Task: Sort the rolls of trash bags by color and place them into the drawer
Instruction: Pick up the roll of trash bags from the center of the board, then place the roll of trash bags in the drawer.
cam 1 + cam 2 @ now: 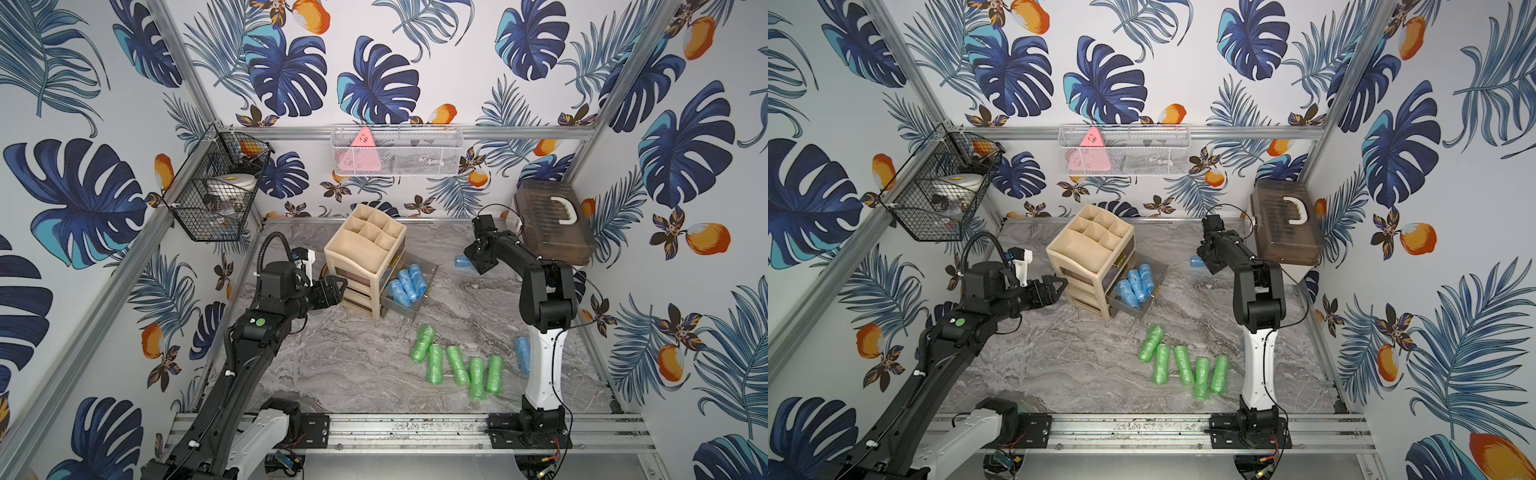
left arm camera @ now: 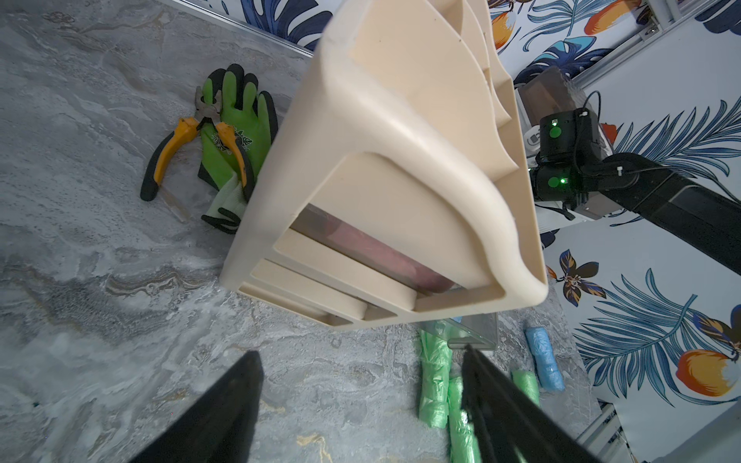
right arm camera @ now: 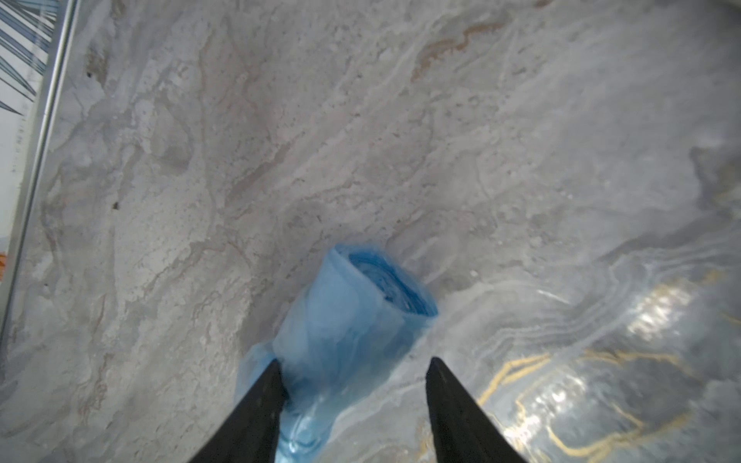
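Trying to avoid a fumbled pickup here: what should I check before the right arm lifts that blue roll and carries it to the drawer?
1. Blue roll sits inside the right gripper: ok, it is straddled on the table.
2. Grip closed on it: not ok, one finger touches it and the other stands apart.
3. Drawer pulled out: ok.
4. Drawer holds only blue rolls: ok, as far as the top views show.
5. Left gripper out of the way: ok, it is open, empty and on the organizer's far side from the drawer.
6. Room left in the drawer: cannot tell.
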Controlling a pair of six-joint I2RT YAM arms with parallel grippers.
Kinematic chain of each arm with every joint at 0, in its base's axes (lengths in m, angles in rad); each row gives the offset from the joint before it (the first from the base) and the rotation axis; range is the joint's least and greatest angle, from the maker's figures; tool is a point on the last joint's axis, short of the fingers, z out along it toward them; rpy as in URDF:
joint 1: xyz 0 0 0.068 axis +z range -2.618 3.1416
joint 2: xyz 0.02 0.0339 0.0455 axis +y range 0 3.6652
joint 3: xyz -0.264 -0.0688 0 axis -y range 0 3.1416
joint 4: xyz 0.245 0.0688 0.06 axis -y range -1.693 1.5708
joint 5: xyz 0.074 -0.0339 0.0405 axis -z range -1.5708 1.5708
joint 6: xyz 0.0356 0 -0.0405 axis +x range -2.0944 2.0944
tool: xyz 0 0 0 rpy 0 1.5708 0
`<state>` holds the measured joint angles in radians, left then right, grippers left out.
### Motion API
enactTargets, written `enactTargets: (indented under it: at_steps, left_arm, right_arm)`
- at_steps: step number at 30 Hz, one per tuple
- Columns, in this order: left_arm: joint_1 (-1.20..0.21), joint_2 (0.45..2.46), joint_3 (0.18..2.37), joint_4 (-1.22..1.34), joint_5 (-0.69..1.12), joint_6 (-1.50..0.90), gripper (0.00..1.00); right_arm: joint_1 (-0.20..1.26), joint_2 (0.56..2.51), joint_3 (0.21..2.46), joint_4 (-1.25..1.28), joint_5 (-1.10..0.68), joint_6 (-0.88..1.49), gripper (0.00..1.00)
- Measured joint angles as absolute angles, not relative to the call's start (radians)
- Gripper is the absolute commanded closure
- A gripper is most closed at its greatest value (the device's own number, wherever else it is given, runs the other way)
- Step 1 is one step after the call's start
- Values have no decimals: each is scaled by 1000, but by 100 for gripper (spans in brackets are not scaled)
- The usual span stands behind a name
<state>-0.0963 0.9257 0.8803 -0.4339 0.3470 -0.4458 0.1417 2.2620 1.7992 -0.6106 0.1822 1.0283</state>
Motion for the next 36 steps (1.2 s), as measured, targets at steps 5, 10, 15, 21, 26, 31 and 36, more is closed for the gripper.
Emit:
enactTargets:
  at_steps: [5, 10, 15, 21, 26, 31, 36]
  left_arm:
    - [-96, 920, 876, -435, 347, -446, 18]
    - [-96, 913, 870, -435, 347, -446, 18]
    - [-95, 911, 870, -436, 347, -446, 18]
    - [-95, 910, 873, -439, 346, -446, 18]
    - [-95, 904, 878, -442, 343, -446, 18]
    - [-94, 897, 878, -442, 343, -446, 18]
    - [-93, 886, 878, -442, 343, -446, 18]
  right_arm:
    - [141, 2304, 1839, -648, 196, 1011, 57]
    - [141, 2301, 1831, -640, 200, 976, 85]
    - [141, 2212, 1726, -601, 188, 887, 100]
    - [141, 1998, 1543, -494, 101, 694, 100]
    - [145, 1814, 1395, -380, -83, 527, 100]
    - [204, 1701, 1362, -341, -227, 410, 100]
    - [308, 1644, 1364, -339, -286, 379, 100]
